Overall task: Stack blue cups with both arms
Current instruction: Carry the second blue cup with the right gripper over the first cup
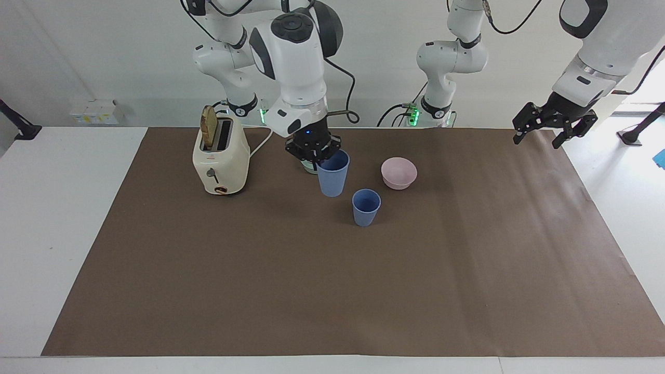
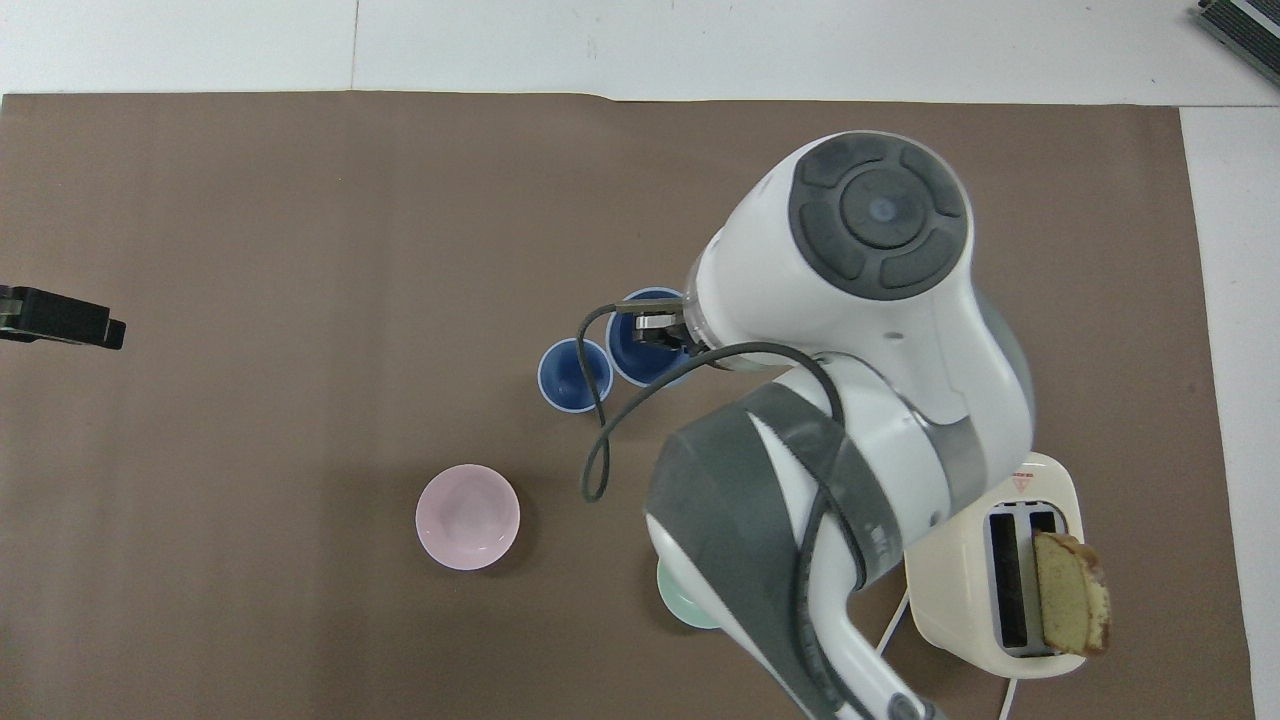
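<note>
One blue cup stands upright on the brown mat; it also shows in the overhead view. My right gripper is shut on the rim of the second blue cup and holds it upright in the air. That cup hangs over the mat right beside the standing cup, toward the right arm's end of the table. In the overhead view the right gripper sits at the held cup's rim. My left gripper waits open and empty over the mat's edge at the left arm's end; it also shows in the overhead view.
A cream toaster with a bread slice in it stands at the right arm's end. A pink bowl sits nearer to the robots than the standing cup. A mint-green bowl is mostly hidden by the right arm.
</note>
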Motion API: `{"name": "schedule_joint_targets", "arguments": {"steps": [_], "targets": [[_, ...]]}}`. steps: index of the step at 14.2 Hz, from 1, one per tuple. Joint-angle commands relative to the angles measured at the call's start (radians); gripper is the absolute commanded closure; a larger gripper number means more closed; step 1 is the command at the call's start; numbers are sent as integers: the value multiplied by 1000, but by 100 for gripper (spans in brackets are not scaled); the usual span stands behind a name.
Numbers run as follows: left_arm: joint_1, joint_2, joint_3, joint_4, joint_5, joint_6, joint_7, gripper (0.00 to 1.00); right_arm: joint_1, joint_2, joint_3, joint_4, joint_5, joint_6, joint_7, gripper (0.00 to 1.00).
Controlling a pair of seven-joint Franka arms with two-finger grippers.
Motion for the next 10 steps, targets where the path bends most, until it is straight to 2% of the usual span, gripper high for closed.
{"name": "schedule_joint_targets", "arguments": {"steps": [1, 5, 10], "targets": [[10, 3, -6, 20, 9, -22, 10, 0, 7, 48, 2, 48, 41, 31, 42, 100], [10, 5, -6, 22, 11, -20, 9, 0, 40, 113, 0, 63, 66, 88, 60, 100], [10, 5, -6, 22, 9, -20, 10, 0, 45, 133, 2, 49, 61, 103, 68, 100]]}}
